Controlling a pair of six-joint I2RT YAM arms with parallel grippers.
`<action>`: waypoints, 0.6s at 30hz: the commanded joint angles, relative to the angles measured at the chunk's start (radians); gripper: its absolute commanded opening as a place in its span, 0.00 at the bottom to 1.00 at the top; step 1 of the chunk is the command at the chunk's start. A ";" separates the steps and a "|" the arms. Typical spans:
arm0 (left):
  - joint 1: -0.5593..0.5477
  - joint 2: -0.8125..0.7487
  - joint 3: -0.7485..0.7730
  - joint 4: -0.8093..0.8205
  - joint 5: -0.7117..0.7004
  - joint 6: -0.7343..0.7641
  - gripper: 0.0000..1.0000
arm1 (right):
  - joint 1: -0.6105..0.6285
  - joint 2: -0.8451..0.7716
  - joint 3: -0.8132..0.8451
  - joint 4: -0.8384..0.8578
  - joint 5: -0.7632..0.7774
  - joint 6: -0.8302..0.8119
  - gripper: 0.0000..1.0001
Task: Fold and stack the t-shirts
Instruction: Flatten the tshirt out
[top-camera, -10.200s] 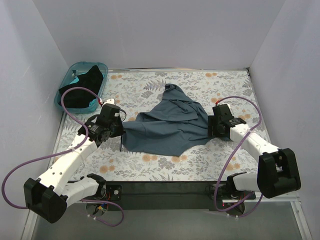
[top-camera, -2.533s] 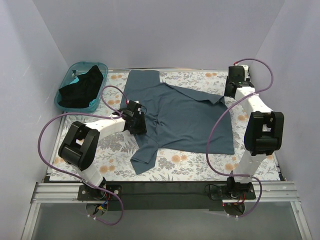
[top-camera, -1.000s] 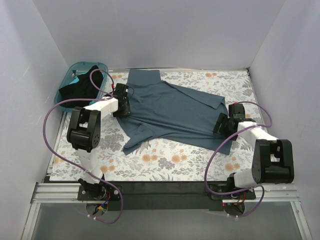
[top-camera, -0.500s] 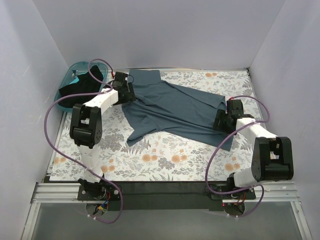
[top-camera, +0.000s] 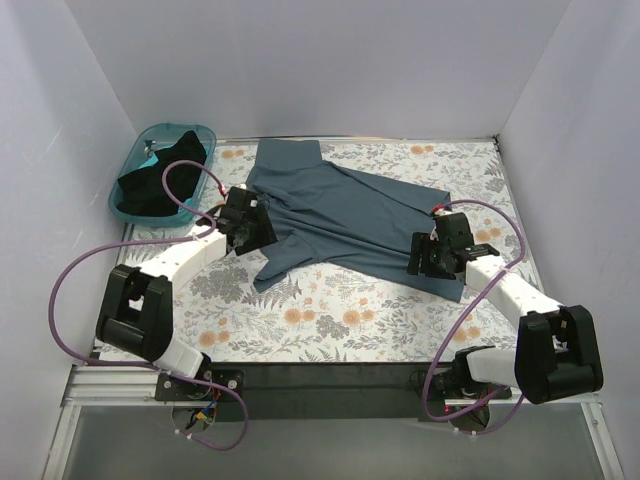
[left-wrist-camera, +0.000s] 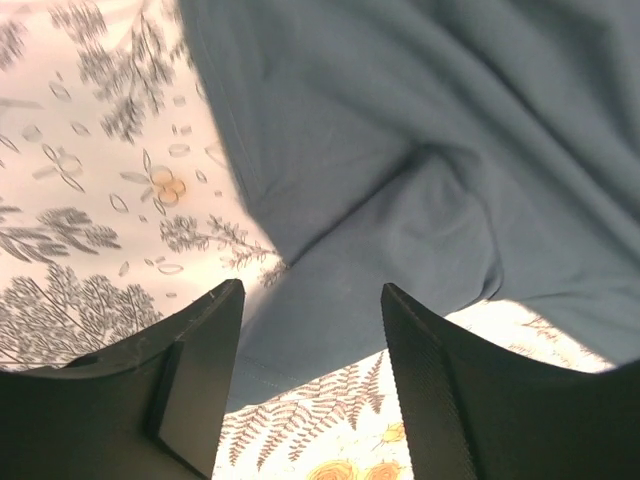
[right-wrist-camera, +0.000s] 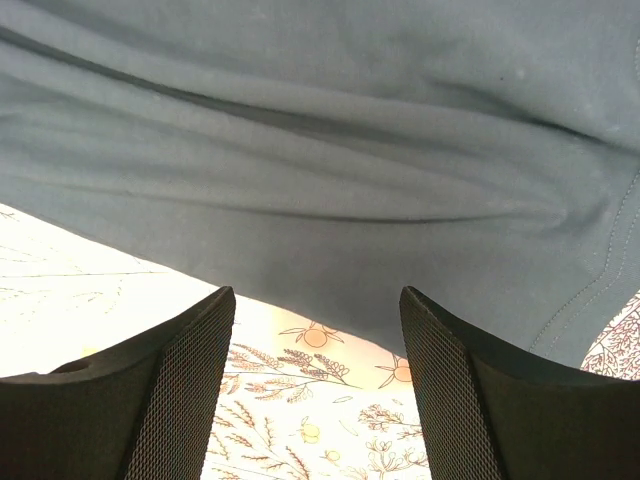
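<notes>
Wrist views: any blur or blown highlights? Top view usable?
Left wrist: tee sharp, fingers dark and slightly soft, tablecloth bright but readable. Right wrist: tablecloth nearly blown out at lower left, finger mesh crisp. Top external: even light, soft shadows, sharp; black shirt is a featureless dark mass.

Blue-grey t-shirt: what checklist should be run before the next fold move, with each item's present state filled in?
1. Left gripper open, holding nothing: ok.
2. Right gripper open, holding nothing: ok.
3. Blue-grey t-shirt wholly on the table: ok.
4. Shirt smoothed flat: not ok; the cloth is creased and bunched beside the left gripper.
5. Black t-shirt out of the way in the teal basket: ok.
6. Either gripper touching the cloth: cannot tell.
</notes>
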 joint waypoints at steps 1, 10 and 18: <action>-0.021 0.004 -0.024 0.045 -0.011 -0.062 0.53 | 0.004 -0.003 -0.009 0.006 -0.011 -0.030 0.62; -0.027 0.125 -0.005 0.084 -0.067 -0.059 0.43 | 0.004 0.021 -0.012 0.028 0.006 -0.052 0.62; -0.035 0.211 0.012 0.084 -0.077 -0.043 0.39 | 0.004 0.044 -0.009 0.047 0.011 -0.067 0.61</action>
